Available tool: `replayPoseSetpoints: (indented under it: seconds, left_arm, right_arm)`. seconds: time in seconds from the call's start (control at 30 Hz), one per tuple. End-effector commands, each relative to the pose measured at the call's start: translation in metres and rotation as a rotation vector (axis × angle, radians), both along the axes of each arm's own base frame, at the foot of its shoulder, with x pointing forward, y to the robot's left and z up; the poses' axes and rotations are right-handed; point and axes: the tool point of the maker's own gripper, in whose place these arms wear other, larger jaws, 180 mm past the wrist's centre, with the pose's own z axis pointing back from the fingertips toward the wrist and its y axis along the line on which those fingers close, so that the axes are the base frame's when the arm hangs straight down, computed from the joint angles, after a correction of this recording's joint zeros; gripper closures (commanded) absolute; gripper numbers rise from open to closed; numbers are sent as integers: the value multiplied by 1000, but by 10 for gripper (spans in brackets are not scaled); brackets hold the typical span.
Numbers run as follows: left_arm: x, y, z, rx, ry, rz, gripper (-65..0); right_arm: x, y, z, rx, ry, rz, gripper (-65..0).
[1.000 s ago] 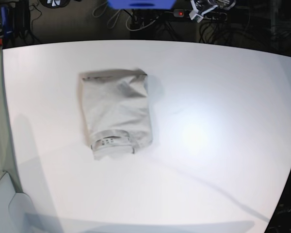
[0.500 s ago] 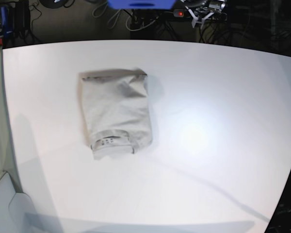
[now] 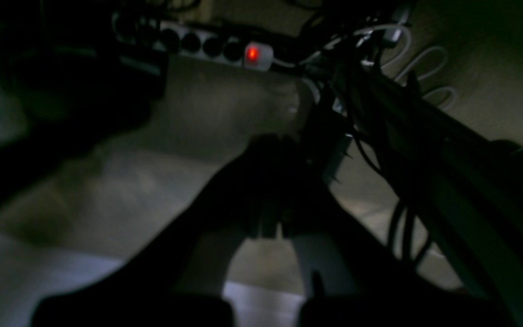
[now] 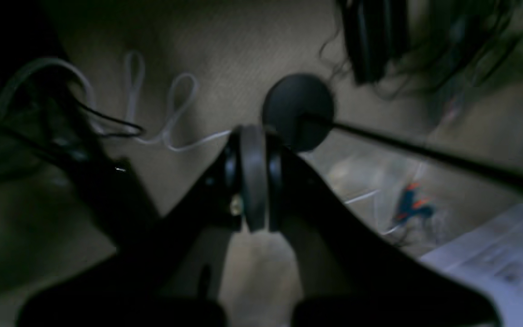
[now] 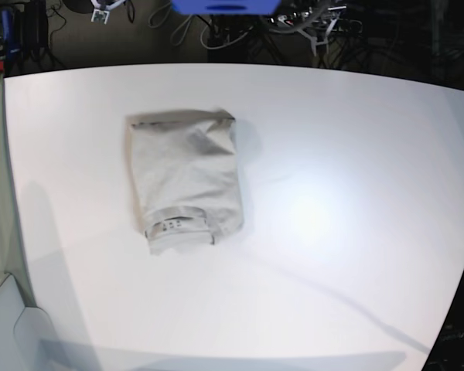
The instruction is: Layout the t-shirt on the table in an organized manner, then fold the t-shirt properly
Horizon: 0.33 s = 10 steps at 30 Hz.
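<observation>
Grey-beige t-shirt (image 5: 184,179) folded, unmoved, table (image 5: 332,154) unchanged

My base view is bright: overhead light leaves a soft glare patch on the white bench (image 5: 309,212), soft shadows fall along its near edge, and its far edge bows (lens distortion). Both my wrist views are dim, blurred and grainy; a red lamp (image 3: 252,53) glows in the left one.

The white table (image 5: 332,232) bears only the folded t-shirt (image 5: 184,174).
</observation>
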Motion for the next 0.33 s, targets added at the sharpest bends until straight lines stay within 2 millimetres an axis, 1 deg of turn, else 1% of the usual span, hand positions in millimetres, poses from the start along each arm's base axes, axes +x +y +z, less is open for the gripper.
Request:
replayPoseSetpoints:
  seconds: [0.0, 0.17, 0.23, 0.3]
  left_arm:
    - [2, 1, 0, 6, -9, 14, -1]
    - [3, -3, 0, -12, -16, 15, -1]
    - [3, -1, 0, -8, -15, 11, -1]
    - [3, 1, 0, -7, -16, 7, -2]
  right_arm:
    - [2, -15, 5, -58, -1, 26, 0]
    - [11, -10, 4, -49, -4, 79, 0]
    - [11, -17, 5, -60, -2, 84, 0]
    - [12, -18, 6, -60, -1, 95, 0]
